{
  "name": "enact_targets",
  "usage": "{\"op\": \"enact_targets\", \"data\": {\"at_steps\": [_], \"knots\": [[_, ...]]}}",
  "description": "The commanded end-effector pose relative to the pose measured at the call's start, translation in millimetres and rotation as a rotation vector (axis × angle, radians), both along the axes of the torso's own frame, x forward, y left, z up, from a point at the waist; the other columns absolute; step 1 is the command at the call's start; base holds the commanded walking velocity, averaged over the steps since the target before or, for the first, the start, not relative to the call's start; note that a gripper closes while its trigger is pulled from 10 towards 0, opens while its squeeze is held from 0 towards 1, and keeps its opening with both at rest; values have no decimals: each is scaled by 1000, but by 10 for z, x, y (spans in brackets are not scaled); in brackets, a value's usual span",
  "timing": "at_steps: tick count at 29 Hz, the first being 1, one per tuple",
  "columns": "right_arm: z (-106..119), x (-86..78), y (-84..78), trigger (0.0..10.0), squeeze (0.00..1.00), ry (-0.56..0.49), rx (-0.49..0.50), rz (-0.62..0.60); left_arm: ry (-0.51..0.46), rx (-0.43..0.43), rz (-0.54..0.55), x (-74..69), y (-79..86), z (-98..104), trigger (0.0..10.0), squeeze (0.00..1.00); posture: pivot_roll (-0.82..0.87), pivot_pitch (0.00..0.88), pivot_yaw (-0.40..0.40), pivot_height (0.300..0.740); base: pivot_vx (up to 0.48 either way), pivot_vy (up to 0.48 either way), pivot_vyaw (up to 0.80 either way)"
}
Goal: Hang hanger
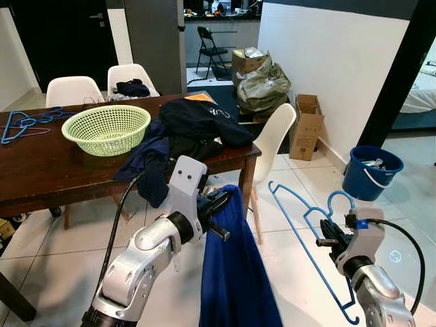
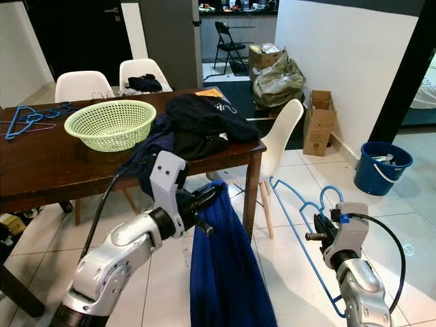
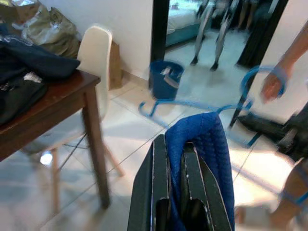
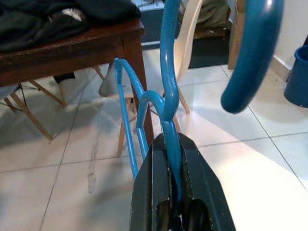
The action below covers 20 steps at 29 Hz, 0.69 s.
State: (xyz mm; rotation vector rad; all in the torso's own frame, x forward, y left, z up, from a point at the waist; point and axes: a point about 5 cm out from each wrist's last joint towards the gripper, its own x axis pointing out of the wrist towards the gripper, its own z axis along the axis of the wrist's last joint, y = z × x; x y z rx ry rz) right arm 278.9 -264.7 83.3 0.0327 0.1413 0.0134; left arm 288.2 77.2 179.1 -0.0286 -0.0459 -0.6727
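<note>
My right gripper (image 1: 325,234) is shut on a blue plastic hanger (image 1: 302,227), held just below its hook (image 4: 250,57), over the tiled floor at the right. The hanger's long bar slants down past the gripper. My left gripper (image 1: 219,204) is shut on the top edge of a blue quilted garment (image 1: 235,272), which hangs straight down from it in front of the table. In the left wrist view the blue cloth (image 3: 204,159) is pinched between the black fingers (image 3: 154,192), with the hanger (image 3: 192,106) beyond.
A dark wooden table (image 1: 41,170) at left carries a green basket (image 1: 107,127), a heap of dark clothes (image 1: 194,126) and more blue hangers (image 1: 27,121). White chairs (image 1: 272,139) surround it. A blue bucket (image 1: 371,172) and cardboard boxes (image 1: 306,126) stand by the wall. A person's hand (image 3: 273,86) is nearby.
</note>
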Motion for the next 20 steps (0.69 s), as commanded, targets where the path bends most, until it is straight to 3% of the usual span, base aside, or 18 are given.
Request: {"op": "enact_targets", "data": {"at_steps": [1, 3, 5, 9, 10, 11, 12, 13, 14, 15, 16, 17, 18, 19, 20], "knots": [[-30, -7, 9, 10000, 0, 24, -13, 3, 5, 41, 35, 21, 73, -83, 10000, 0, -53, 0, -14, 740, 0, 0, 0], [-54, -17, 0, 10000, 0, 40, -24, 0, 5, 64, 56, 33, 111, -133, 10000, 0, -55, 0, -14, 740, 0, 0, 0], [-124, -57, -39, 10000, 0, 76, -59, -13, 44, 42, 149, 72, 281, -270, 10000, 0, -56, 0, -14, 740, 0, 0, 0], [-185, -98, -63, 10000, 0, 100, -70, -21, 82, 8, 235, 92, 444, -386, 10000, 0, -55, 0, -14, 740, 0, 0, 0], [-268, -142, -85, 10000, 0, 134, -72, -32, 122, 23, 293, 99, 571, -536, 10000, 0, -53, 0, -16, 740, 0, 0, 0], [-268, -142, -85, 10000, 0, 134, -72, -32, 122, 23, 293, 99, 571, -536, 10000, 0, -53, 0, -16, 740, 0, 0, 0], [-373, -200, -113, 10000, 0, 177, -69, -51, 179, 49, 355, 91, 708, -742, 10000, 0, -53, 0, -16, 740, 0, 0, 0], [-373, -200, -113, 10000, 0, 177, -69, -51, 179, 49, 355, 91, 708, -742, 10000, 0, -53, 0, -16, 740, 0, 0, 0], [-465, -256, -138, 10000, 0, 217, -67, -68, 233, 79, 411, 66, 825, -931, 10000, 0, -49, 0, -19, 740, 0, 0, 0], [-465, -256, -138, 10000, 0, 217, -67, -68, 233, 79, 411, 66, 825, -931, 10000, 0, -49, 0, -19, 740, 0, 0, 0], [-600, -358, -189, 10000, 0, 275, -64, -105, 300, 128, 467, 1, 940, -1178, 10000, 0, -52, 0, -20, 740, 0, 0, -800], [-600, -358, -189, 10000, 0, 275, -64, -105, 300, 128, 467, 1, 940, -1178, 10000, 0, -52, 0, -20, 740, 0, 0, -800], [-693, -442, -233, 10000, 0, 317, -65, -139, 343, 173, 503, -61, 1007, -1346, 10000, 0, -52, 0, -20, 740, 0, 0, -800], [-693, -442, -233, 10000, 0, 317, -65, -139, 343, 173, 503, -61, 1007, -1346, 10000, 0, -52, 0, -20, 740, 0, 0, -800], [-778, -528, -276, 10000, 0, 351, -60, -179, 382, 219, 526, -130, 1046, -1497, 10000, 0, -50, 0, -21, 740, 0, 0, -800]]}}
